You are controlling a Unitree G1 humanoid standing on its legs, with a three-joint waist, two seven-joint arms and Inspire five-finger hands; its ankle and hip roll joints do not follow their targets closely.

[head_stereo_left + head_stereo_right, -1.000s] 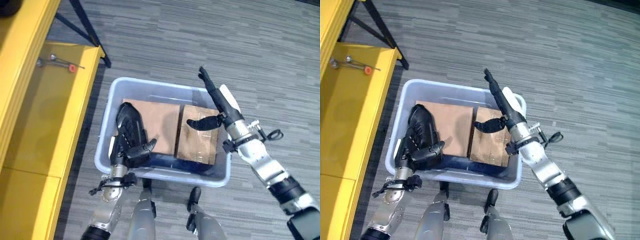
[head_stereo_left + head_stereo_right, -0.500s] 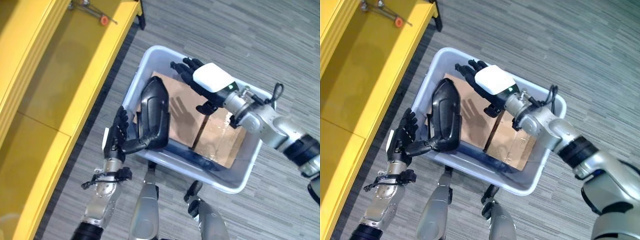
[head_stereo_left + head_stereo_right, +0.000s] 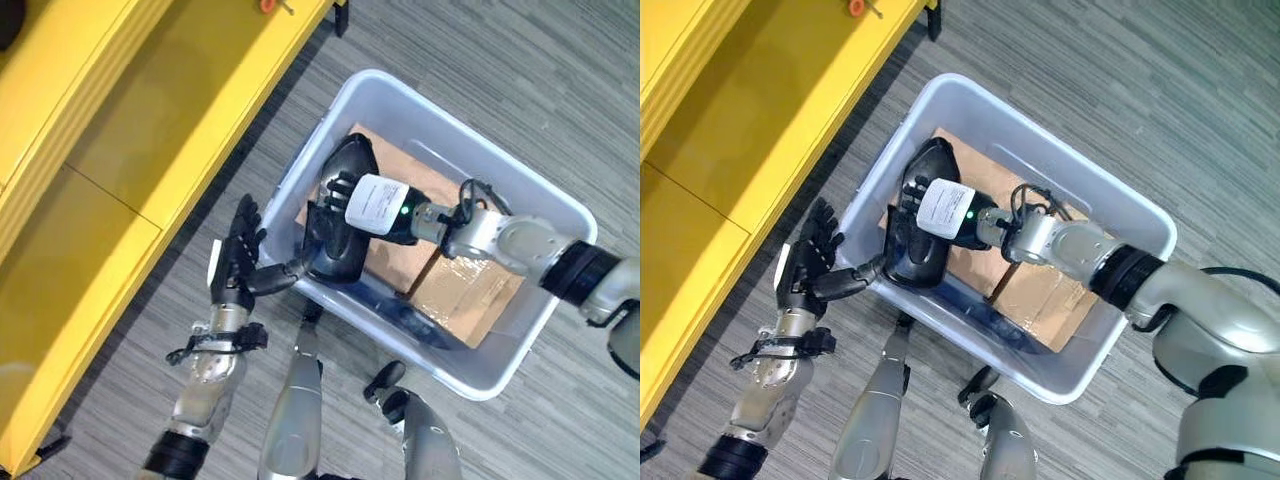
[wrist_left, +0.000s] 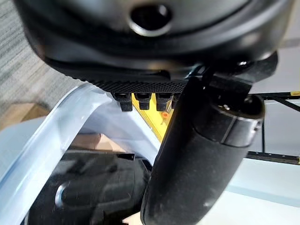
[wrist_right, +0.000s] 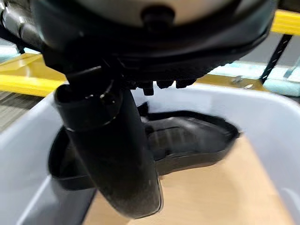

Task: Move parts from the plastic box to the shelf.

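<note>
A pale plastic box (image 3: 520, 340) stands on the grey floor (image 3: 560, 90), just beside the yellow shelf (image 3: 150, 130). Cardboard boxes (image 3: 455, 295) lie flat across the bottom of the plastic box. A black moulded part (image 3: 340, 215) stands tilted against the wall of the plastic box nearest the shelf, its upper end above the cardboard.

The right hand (image 3: 375, 208) reaches across the plastic box from its far side and hovers above the black part, its white back cover facing up. Its fingers (image 3: 335, 190) are spread above the upper face of the part, and in the right wrist view the thumb (image 5: 117, 159) crosses in front of the part (image 5: 187, 138).

The left hand (image 3: 238, 265) is outside the plastic box, between it and the shelf. Its fingers (image 3: 243, 225) are straight and spread, pointing up and away from the part, while its thumb (image 3: 280, 278) stretches over the box wall toward the part's lower end. The left wrist view shows that thumb (image 4: 197, 154) held clear above the part (image 4: 93, 192) just inside the box rim (image 4: 61, 126).

An orange-tipped tool (image 3: 272, 5) lies on the shelf, well apart from the plastic box.
</note>
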